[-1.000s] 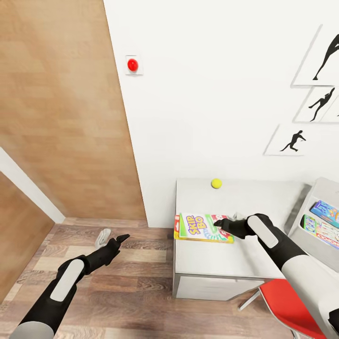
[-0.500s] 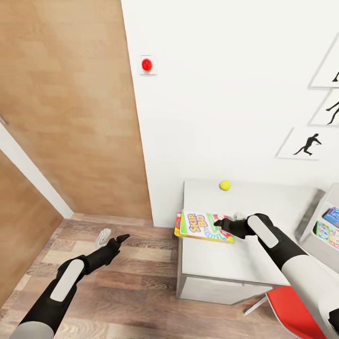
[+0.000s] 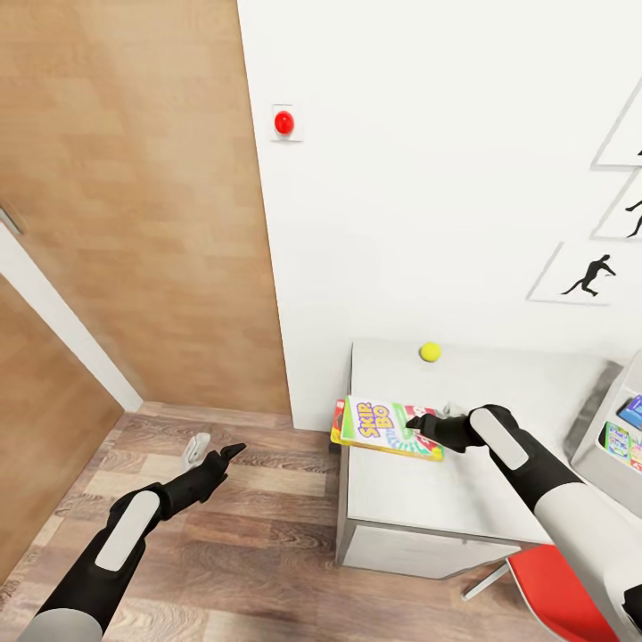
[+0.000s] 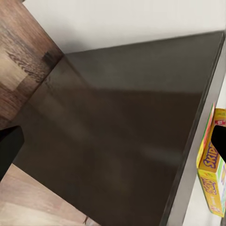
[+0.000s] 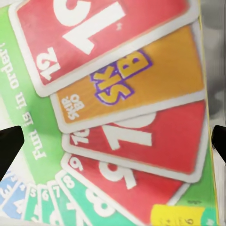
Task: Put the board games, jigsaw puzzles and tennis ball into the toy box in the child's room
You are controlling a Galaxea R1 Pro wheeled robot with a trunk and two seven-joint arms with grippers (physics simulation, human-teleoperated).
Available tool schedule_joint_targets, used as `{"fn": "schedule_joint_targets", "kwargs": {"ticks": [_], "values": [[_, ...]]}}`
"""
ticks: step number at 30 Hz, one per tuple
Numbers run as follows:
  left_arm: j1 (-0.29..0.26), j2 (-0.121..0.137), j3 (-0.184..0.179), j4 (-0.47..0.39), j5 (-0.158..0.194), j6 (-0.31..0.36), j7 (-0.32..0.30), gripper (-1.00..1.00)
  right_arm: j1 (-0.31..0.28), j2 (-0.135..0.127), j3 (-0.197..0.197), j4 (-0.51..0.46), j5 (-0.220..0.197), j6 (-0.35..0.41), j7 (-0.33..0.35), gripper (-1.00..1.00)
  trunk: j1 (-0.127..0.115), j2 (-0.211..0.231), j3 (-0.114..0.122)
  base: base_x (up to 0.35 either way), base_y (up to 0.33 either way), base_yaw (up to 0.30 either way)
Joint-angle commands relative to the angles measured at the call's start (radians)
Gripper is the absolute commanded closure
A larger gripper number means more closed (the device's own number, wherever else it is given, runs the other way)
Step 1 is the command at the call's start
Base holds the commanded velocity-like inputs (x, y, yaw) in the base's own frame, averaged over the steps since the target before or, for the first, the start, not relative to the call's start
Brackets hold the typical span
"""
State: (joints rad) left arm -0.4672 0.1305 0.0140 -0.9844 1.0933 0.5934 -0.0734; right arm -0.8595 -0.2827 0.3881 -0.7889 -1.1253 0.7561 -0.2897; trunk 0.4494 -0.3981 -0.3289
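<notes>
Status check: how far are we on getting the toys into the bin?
Two game boxes already lie in the toy box at the right. In hand: the right end effector is at the Skip-Bo box, which overhangs the table's edge; grip unclear. Left: that box and the tennis ball by the wall. The left end effector hangs idle over the floor.

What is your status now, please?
Right claw shut on flat yellow-green-red Skip-Bo game box, held over pale grey desk edge. Left claw over wood floor, state unclear. Small yellow ball behind.
</notes>
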Motion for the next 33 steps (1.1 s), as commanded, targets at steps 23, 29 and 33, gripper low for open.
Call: {"fn": "schedule_joint_targets", "kwargs": {"ticks": [23, 29, 33], "values": [[-0.001, 0.0, -0.002, 0.0, 0.002, 0.006, -0.002, -1.0, -0.001, -0.016, 0.003, 0.0, -0.011, -0.002, -0.009, -1.0, 0.001, -0.002, -0.002, 0.0, 0.0, 0.004], [-0.001, 0.0, -0.009, 0.0, 0.002, 0.006, -0.002, -1.0, -0.001, -0.019, 0.002, 0.0, -0.011, -0.001, -0.009, -1.0, 0.001, -0.002, -0.002, 0.0, 0.0, 0.109], [-0.001, 0.0, -0.011, 0.0, 0.002, 0.005, -0.002, -1.0, -0.001, -0.02, 0.002, 0.0, -0.011, -0.002, -0.008, -1.0, 0.001, -0.002, -0.002, 0.0, 0.0, 0.122]]}}
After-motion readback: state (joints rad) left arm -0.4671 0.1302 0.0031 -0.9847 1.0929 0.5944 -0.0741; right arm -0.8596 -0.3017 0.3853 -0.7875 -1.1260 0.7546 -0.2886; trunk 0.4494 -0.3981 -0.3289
